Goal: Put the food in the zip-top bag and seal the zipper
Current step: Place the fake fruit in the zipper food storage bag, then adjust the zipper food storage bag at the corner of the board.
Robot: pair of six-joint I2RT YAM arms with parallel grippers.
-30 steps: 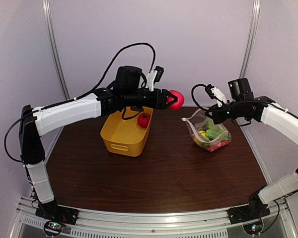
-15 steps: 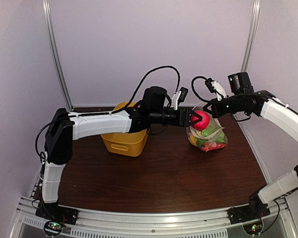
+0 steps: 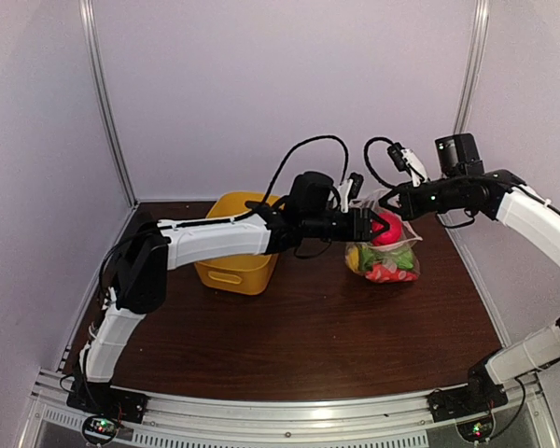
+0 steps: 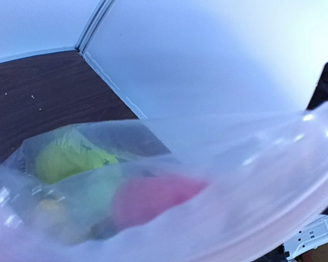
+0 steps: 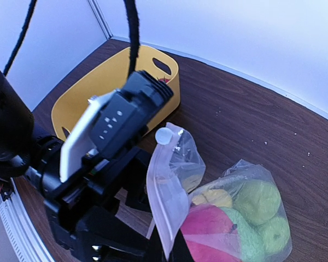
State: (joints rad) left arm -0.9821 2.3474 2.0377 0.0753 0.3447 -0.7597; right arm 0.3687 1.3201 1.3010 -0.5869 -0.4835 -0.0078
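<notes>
No text, label, brand or number is showing legibly in any view. The white plastic plate (image 5: 106, 128) on the black left wrist is carrying a few tiny dark marks, too small to read.

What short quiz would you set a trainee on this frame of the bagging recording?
1. True or false: the left claw has the red fruit at the mouth of the zip-top bag.
2. Which holds the bag's mouth up? A) left claw B) right claw C) neither
3. Fill in: in the top view, left of the bag stands a yellow ___.
Key: 1 true; 2 B; 3 basket.
</notes>
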